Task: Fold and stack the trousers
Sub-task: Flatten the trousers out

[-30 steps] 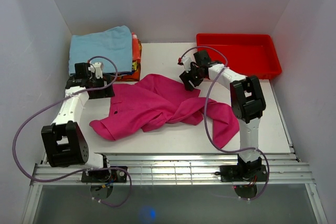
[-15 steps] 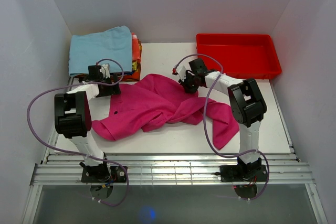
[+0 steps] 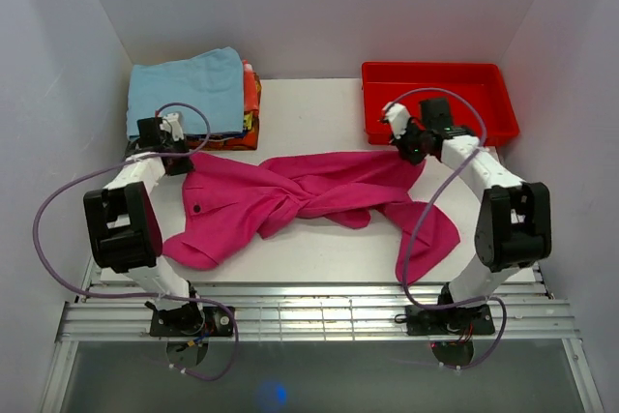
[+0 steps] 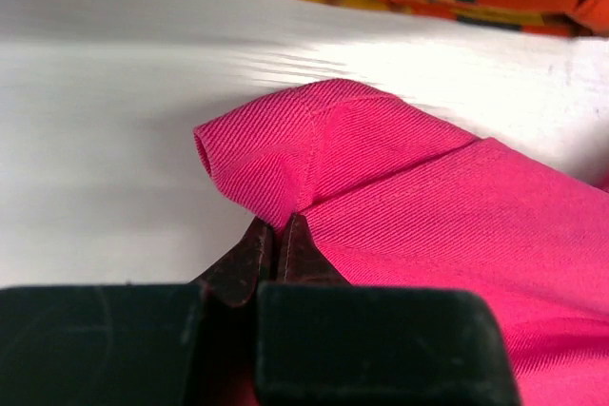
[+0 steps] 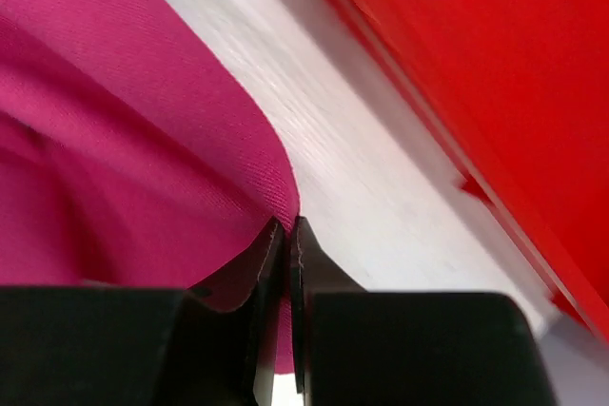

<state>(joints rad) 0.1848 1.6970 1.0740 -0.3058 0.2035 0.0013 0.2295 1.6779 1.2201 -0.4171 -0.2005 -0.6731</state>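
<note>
Two pinches hold the magenta trousers: left fingers clamped on a corner near the folded clothes pile, right fingers on an edge beside the red tray. The cloth lies lengthwise across the surface, likely to flatten it for folding.

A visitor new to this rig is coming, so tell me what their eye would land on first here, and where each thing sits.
The magenta trousers sprawl across the middle of the white table, the left gripper shut on their far-left corner and the right gripper shut on their far-right edge. Next the red tray stands out in the far right corner, and the light blue folded cloth in the far left one.
</note>
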